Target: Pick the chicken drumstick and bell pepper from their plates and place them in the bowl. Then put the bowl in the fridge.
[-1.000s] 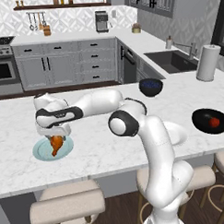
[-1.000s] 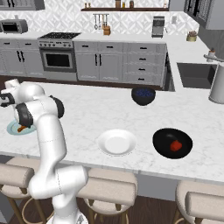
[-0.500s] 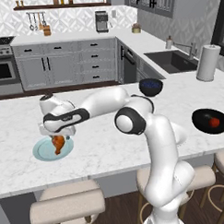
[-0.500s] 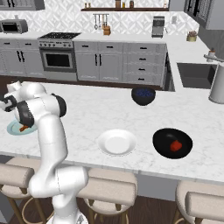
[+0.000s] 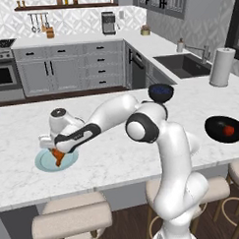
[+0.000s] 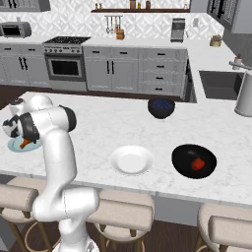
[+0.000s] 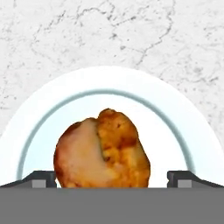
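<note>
Gripper (image 7: pixel 112 181), jaws wide, straddles the drumstick (image 7: pixel 102 151) on the blue plate (image 7: pixel 39 109), lower centre of frame.

— What is sitting in the middle?
— A chicken drumstick (image 7: pixel 101 151) is lying on a pale blue plate (image 7: pixel 39 109). It is orange-brown, with a lighter patch on its left side.
— Where are the fingertips (image 7: pixel 40 179)?
— One dark tip is poking up on each side of the drumstick, far apart. The gripper (image 7: pixel 111 179) is standing wide open around it.
— What is under the plate?
— A white marble counter (image 7: pixel 65 30) with thin grey lines is showing all around it.
</note>
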